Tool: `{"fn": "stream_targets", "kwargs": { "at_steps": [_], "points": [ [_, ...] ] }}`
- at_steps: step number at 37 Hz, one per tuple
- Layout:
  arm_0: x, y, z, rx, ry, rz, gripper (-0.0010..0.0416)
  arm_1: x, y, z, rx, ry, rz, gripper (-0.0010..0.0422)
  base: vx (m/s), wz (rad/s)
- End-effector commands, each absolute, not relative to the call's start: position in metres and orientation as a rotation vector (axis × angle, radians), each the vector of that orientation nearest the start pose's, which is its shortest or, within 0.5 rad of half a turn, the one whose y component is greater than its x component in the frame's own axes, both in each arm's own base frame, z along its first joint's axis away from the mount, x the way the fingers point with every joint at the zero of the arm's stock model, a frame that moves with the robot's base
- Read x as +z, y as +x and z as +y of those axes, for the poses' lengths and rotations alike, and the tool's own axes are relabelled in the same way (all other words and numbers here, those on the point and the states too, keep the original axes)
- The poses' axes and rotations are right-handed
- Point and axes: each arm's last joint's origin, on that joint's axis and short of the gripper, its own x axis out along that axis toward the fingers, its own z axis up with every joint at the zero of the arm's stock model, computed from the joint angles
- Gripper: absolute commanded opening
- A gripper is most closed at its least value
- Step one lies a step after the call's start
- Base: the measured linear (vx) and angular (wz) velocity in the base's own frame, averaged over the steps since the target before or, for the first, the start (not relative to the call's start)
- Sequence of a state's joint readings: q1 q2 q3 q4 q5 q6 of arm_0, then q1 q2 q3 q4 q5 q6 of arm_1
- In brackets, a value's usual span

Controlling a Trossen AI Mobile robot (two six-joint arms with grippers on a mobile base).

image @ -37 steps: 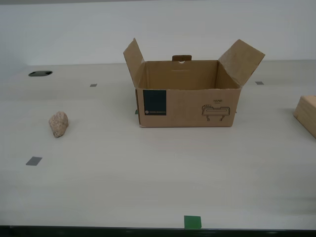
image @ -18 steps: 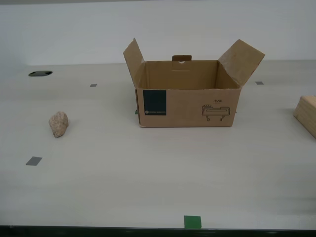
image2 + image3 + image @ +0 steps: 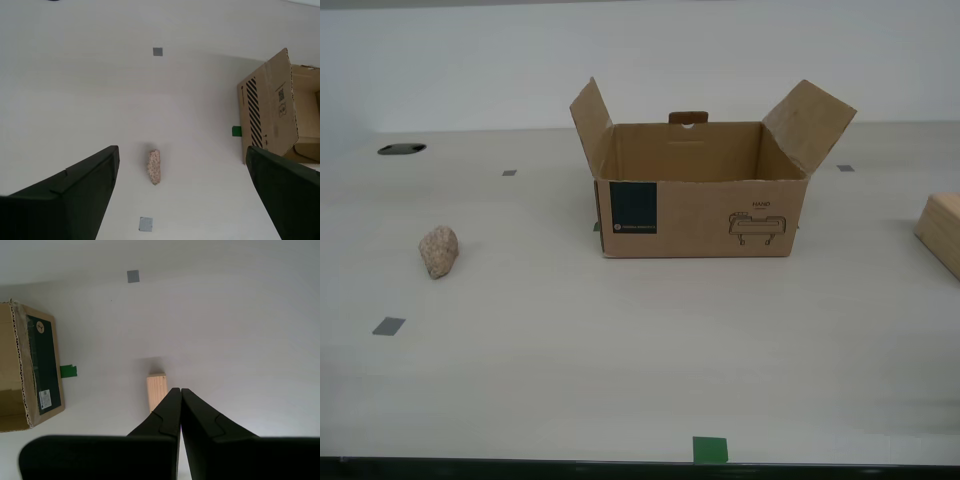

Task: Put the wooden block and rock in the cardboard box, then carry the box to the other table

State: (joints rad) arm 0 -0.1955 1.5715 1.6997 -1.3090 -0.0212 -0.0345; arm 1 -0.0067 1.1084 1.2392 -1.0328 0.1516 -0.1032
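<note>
Off-white counter (image 3: 620, 370) carries the cardboard box (image 3: 700, 215), flaps up. Well apart toward the exterior view's left lies the rock (image 3: 154, 166), below and between my second gripper's (image 3: 182, 165) spread fingers (image 3: 80, 195). My first gripper's (image 3: 180, 395) fingers (image 3: 165, 417) are pressed together, empty, above the wooden block (image 3: 156, 390).

My first hand (image 3: 180, 392), matte black, 2 angular fingers w/ stepped notches, my second hand (image 3: 182, 160), same black, broad wedge-shaped fingers
</note>
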Motion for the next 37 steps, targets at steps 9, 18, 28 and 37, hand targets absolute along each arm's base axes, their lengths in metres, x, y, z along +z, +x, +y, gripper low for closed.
{"fn": "stream_targets", "kwargs": {
  "at_steps": [9, 18, 28, 37],
  "points": [
    [0.3692, 0.2872, -0.0562, -0.138, 0.108, 1.172, 0.0001, 0.3547, 0.1955, -0.0058, -0.106, -0.157, 0.927, 0.0387, 0.000, 0.000],
    [0.3697, 0.2883, -0.0564, -0.140, 0.109, 1.159, 0.0007, 0.3548, 0.1957, -0.0058, -0.107, -0.155, 0.924, 0.0387, 0.000, 0.000],
    [0.3698, 0.2884, -0.0564, -0.146, 0.121, 1.157, 0.0074, 0.3548, 0.1956, -0.0058, -0.107, -0.155, 0.925, 0.0387, 0.000, 0.000],
    [0.3700, 0.2888, -0.0565, -0.146, 0.120, 1.152, 0.0177, 0.3548, 0.1956, -0.0058, -0.107, -0.155, 0.925, 0.0387, 0.000, 0.000]
  ]
}}
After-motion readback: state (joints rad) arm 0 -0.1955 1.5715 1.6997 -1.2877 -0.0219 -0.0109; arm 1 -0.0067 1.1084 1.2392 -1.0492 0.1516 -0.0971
